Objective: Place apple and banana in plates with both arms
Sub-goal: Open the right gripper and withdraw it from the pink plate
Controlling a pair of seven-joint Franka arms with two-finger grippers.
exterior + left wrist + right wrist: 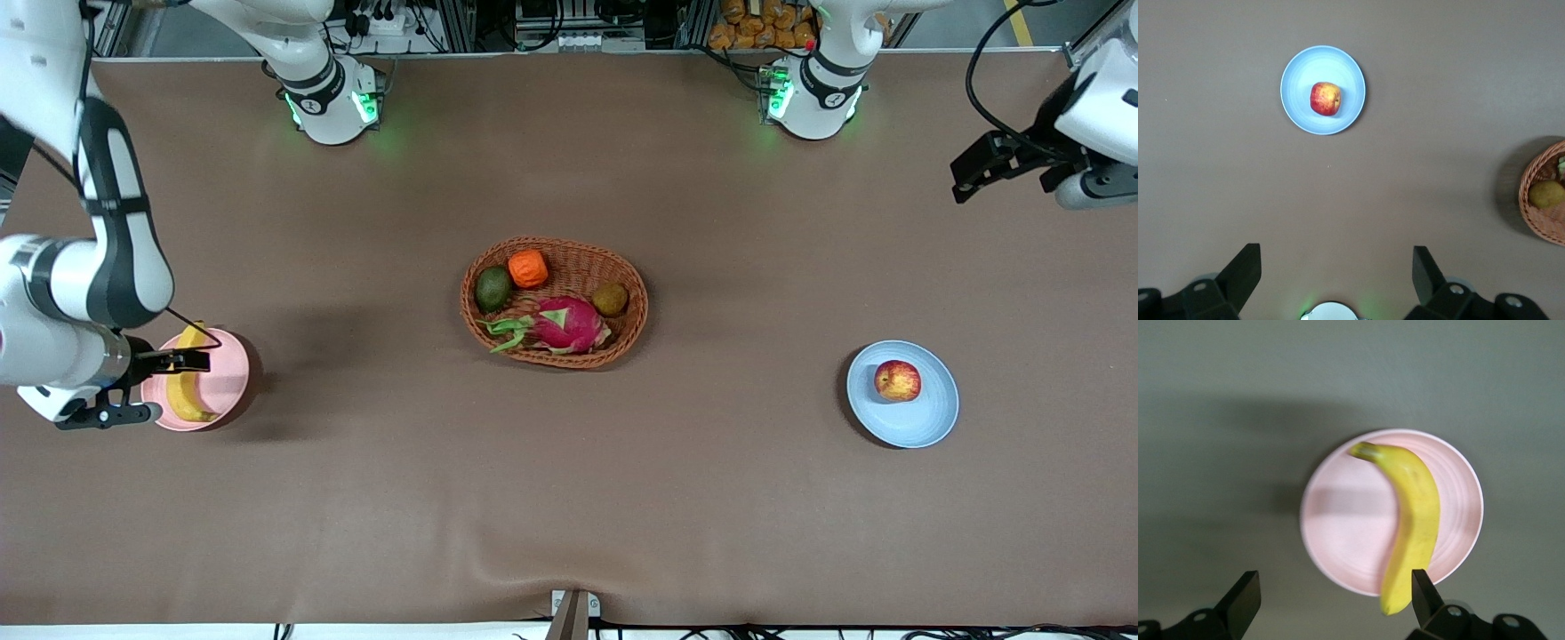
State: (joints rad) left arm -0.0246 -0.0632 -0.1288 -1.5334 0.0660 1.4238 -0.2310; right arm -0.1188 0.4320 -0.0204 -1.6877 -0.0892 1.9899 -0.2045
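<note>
Yellow curved banana (1411, 520) lay on pale pink round plate (1338, 540) | red-yellow apple (1325, 99) on light blue plate (1298, 100) | I saw right gripper (1331, 600) spread empty over pink plate | left gripper (1335, 273) spread empty above brown tabletop (711, 498).

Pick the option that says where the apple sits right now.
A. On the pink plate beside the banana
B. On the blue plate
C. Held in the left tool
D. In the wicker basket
B: the apple rests on the blue plate toward the left arm's end of the table, and no tool touches it.

I see a matt brown tabletop (711, 498) with a cloth-like wrinkle, a woven wicker basket (633, 329), smooth plastic plates (933, 422), and a glossy apple (897, 380).
</note>
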